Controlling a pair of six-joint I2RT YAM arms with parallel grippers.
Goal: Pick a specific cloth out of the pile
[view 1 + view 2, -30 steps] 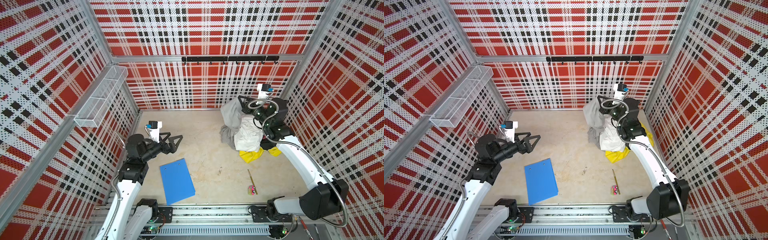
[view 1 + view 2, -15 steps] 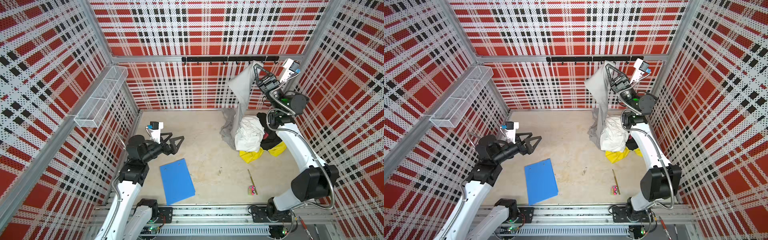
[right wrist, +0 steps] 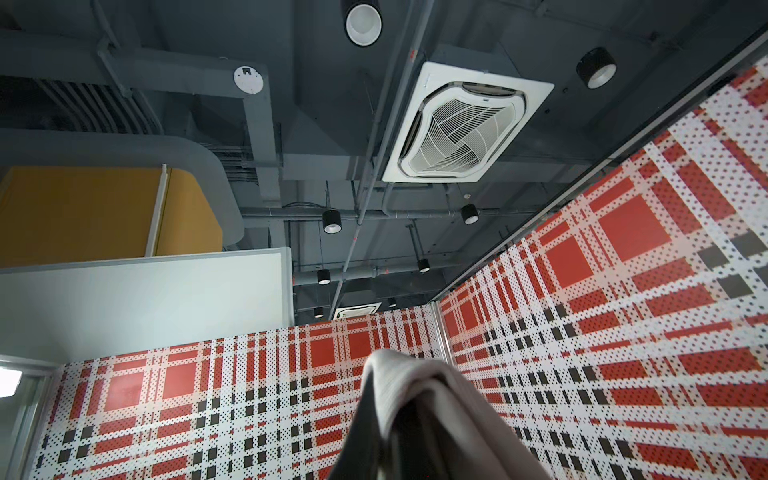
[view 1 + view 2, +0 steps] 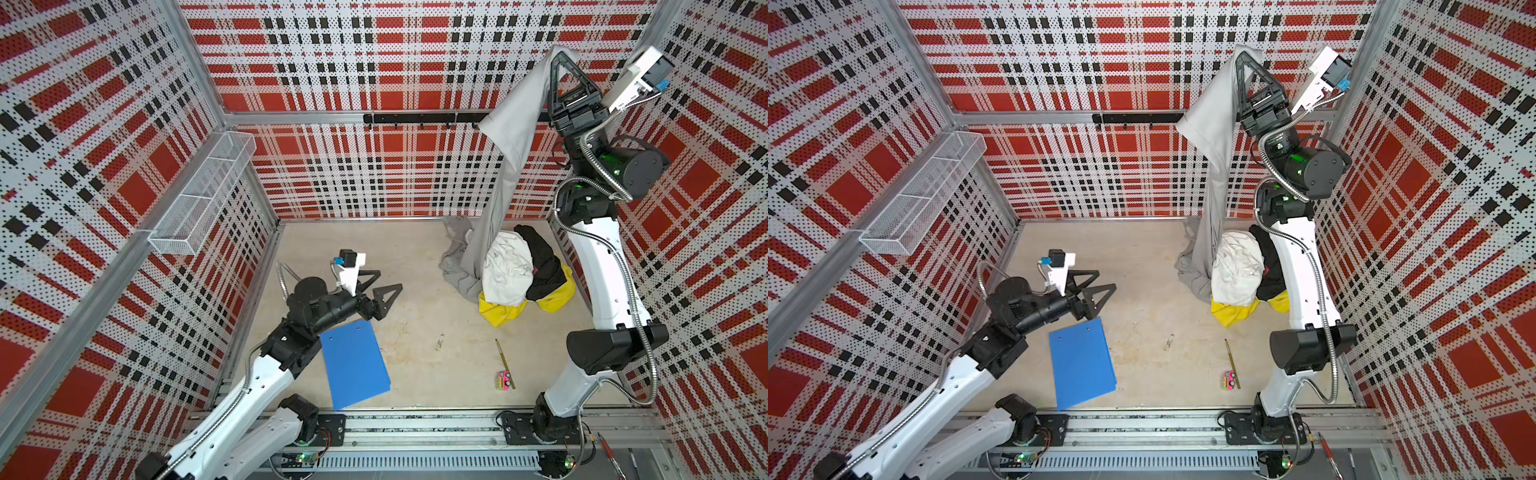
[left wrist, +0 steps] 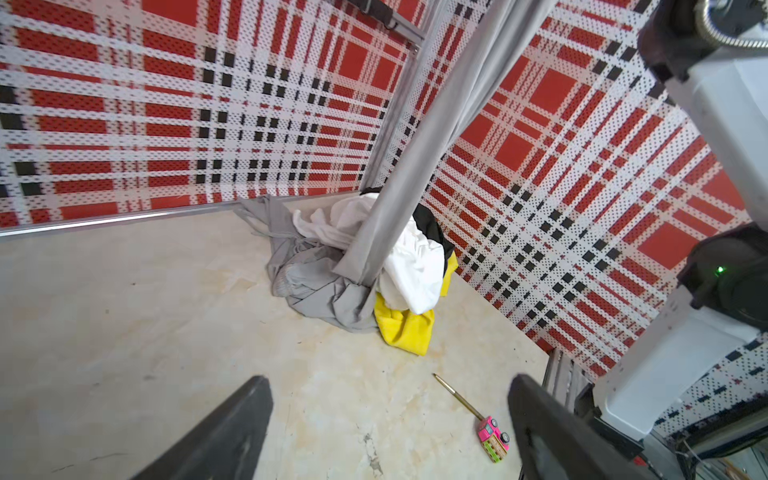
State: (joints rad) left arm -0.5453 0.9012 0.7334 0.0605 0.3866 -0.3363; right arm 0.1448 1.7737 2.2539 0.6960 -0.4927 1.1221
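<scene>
Right hand (image 4: 560, 53) higher than before; cloth (image 4: 505, 166) lengthwise vertical, foot at pile (image 4: 509, 270).

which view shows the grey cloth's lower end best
Left wrist view: the grey cloth meets the pile close up. Both top views show it whole, hanging from the right gripper; right wrist view, only its pinched top.

Top views downward; left wrist toward pile (image 5: 415, 266); right wrist upward.

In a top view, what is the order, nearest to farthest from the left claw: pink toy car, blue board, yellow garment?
1. Blue board, just beside the left claw, front left.
2. Yellow garment, right of centre.
3. Pink toy car, front right.
</scene>
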